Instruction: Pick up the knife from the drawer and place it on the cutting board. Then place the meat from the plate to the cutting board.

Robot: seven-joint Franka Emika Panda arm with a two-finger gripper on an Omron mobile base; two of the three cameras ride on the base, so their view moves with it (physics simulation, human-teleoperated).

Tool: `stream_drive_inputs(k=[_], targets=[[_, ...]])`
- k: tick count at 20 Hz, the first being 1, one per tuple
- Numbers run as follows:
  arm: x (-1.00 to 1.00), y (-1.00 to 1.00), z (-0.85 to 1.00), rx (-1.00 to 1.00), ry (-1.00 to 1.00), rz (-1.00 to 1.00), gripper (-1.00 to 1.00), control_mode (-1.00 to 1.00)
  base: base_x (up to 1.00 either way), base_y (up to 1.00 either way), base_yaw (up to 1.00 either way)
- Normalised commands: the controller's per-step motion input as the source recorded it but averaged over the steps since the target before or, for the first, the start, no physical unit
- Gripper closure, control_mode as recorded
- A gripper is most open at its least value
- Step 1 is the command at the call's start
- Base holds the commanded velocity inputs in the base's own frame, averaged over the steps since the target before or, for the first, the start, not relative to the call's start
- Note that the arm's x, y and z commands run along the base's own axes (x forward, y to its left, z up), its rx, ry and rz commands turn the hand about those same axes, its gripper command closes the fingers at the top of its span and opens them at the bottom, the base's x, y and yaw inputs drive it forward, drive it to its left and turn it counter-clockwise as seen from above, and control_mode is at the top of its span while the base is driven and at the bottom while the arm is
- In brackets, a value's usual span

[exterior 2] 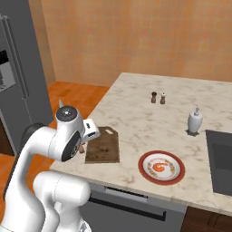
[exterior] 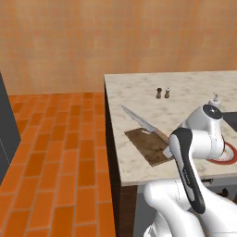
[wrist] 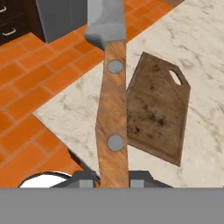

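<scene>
My gripper (wrist: 113, 178) is shut on the brown handle of the knife (wrist: 113, 122), and the pale blade points away from the hand. The knife (exterior: 141, 122) hangs tilted above the left end of the dark cutting board (exterior: 149, 146), which lies flat near the counter's corner. In the hand view the cutting board (wrist: 158, 109) sits just right of the handle. In the right base view the gripper (exterior 2: 87, 134) hovers at the left edge of the cutting board (exterior 2: 103, 146). The reddish-orange meat (exterior 2: 159, 167) rests on a red-rimmed plate (exterior 2: 144, 173). Dark drawers are in view at the top left of the hand view.
Two small shakers (exterior 2: 158, 97) stand mid-counter and a white soap dispenser (exterior 2: 195, 120) stands further right. A dark sink basin (exterior 2: 221, 159) takes the counter's right end. A grey fridge (exterior 2: 18, 77) stands at left across the orange tile floor (exterior: 55, 152).
</scene>
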Motion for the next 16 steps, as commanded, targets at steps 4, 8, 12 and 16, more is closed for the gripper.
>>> stream_drive_inputs(k=[4, 8, 12, 16], targets=[[0.73, -0.01, -0.09, 0.0, 0.01, -0.28, 1.0, -1.0, 0.0, 0.0, 0.0], [0.88, -0.05, -0.13, 0.01, 0.09, -0.33, 1.0, -1.0, 0.0, 0.0, 0.0], [0.8, -0.06, -0.31, 0.16, 0.24, -0.4, 1.0, -1.0, 0.0, 0.0, 0.0], [0.39, -0.05, -0.59, 0.15, 0.31, -0.32, 1.0, -1.0, 0.0, 0.0, 0.0]])
